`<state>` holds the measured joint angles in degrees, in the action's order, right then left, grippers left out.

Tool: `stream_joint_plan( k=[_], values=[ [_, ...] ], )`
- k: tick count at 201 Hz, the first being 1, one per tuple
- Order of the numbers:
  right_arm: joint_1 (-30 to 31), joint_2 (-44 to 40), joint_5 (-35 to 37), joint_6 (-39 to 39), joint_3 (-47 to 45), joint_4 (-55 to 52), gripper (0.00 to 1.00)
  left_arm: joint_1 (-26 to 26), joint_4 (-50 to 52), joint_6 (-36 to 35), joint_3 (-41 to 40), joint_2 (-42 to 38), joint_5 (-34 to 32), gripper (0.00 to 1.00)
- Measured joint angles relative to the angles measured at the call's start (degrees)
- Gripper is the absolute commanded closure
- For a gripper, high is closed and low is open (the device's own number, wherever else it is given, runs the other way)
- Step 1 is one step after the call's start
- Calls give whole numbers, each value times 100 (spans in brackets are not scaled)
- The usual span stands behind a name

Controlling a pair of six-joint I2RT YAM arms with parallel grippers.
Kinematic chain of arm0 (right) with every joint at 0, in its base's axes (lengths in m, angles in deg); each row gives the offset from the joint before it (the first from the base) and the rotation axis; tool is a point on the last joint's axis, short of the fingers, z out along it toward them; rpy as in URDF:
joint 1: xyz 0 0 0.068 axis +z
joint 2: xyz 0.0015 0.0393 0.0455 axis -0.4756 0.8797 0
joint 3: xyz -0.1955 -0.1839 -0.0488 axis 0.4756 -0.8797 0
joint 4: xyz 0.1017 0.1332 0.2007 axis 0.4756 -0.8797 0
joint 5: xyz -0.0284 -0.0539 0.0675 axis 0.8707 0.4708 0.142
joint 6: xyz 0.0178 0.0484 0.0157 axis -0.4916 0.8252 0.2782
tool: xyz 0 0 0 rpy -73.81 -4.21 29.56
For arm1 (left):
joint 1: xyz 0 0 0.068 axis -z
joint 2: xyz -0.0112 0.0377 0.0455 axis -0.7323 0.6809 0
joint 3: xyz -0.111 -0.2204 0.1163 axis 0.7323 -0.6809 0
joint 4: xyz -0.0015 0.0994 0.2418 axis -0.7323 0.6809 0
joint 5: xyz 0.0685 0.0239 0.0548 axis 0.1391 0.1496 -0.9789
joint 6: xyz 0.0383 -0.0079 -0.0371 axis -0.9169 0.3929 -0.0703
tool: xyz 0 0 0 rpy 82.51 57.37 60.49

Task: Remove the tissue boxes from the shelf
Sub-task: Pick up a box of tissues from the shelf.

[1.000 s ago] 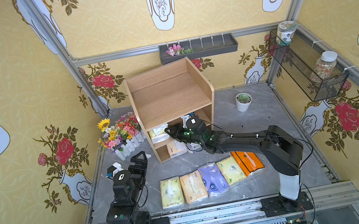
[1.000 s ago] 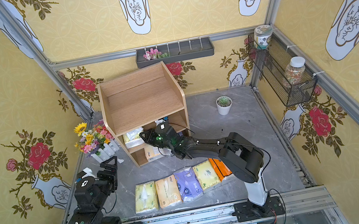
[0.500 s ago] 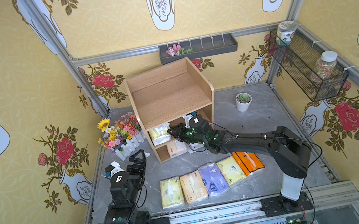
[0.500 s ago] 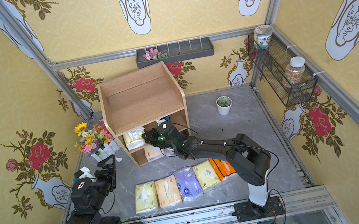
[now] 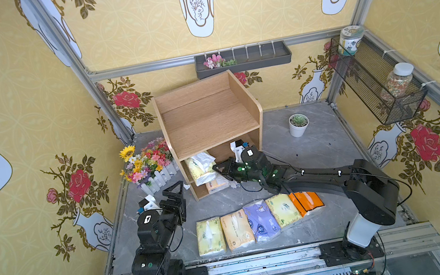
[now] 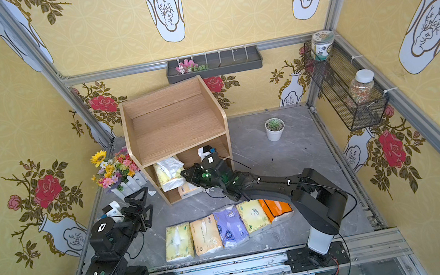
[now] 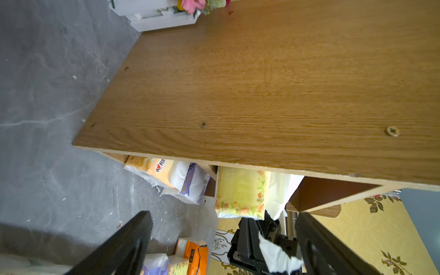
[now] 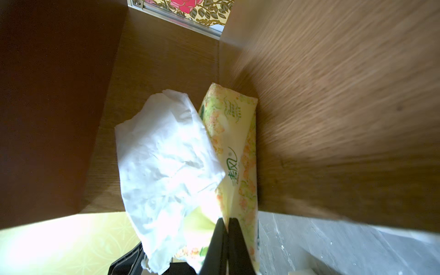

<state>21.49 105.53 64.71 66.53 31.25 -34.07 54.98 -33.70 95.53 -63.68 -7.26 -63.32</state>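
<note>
Right wrist view: the right jaws are pressed together on the near end of the yellow floral tissue pack (image 8: 234, 147). Their black fingers (image 8: 217, 247) pinch its plastic wrap just beside the loose white tissue (image 8: 164, 166) spilling from its top. The pack lies on the middle tier of the shelf (image 8: 333, 95), with one long side against a side panel and its near end sticking out well past the tier's front edge.

In both top views the right arm stretches over the counter (image 5: 316, 152) to that tier, and the jaws meet the pack's outer end. Below it, the left wrist view shows a cream pack (image 7: 152, 169) and a lavender-blue pack (image 7: 192, 181) poking out of the bottom tier.

The left jaws stand spread wide over the counter near the shelf's front corner. They hold nothing and are clear of every pack. A row of five packs (image 5: 261, 221) lies on the counter in front of the shelf, side by side, with the orange pack (image 5: 305, 202) at the end under the right arm
</note>
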Motion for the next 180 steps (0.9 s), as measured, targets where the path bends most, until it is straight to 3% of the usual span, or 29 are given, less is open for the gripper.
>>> stream_joint_plan(
  k=[77, 115, 143, 180],
  values=[
    [258, -420, 22, 7, -385, -140, 100, 7, -909, 72, -96, 691, 828, 1],
    [527, -417, 66, 98, -389, -136, 100, 37, -1040, 74, -94, 774, 916, 13],
    [673, -417, 162, 138, -452, -122, 100, 52, -1123, 81, -149, 776, 927, 27],
    [787, -417, 210, 155, -496, -118, 100, 63, -1134, 68, -181, 898, 927, 32]
  ],
)
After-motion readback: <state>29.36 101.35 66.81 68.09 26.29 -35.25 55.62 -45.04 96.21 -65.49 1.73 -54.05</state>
